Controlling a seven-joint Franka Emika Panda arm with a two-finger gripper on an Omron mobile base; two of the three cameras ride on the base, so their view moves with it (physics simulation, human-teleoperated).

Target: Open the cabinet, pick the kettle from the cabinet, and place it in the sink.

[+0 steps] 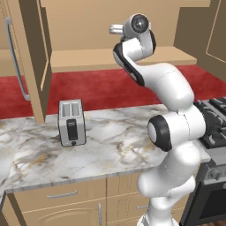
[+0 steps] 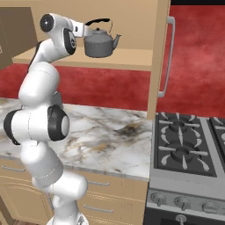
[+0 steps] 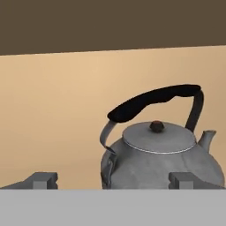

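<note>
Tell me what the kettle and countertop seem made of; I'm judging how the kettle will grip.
Kettle: likely brushed grey metal, with a dull mottled sheen; its arched handle looks matte black, perhaps plastic. Countertop: polished marble-look stone, white with grey and tan veins.

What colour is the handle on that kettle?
Black, arching over the grey kettle; the hand view shows it best.

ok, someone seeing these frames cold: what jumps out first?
The grey kettle on the shelf of the open cabinet, with the white arm reaching up at it and the gripper open, the kettle body off to the right in the hand view. Below, a silver toaster stands on the marble counter, and a gas stove sits to the right.
</note>
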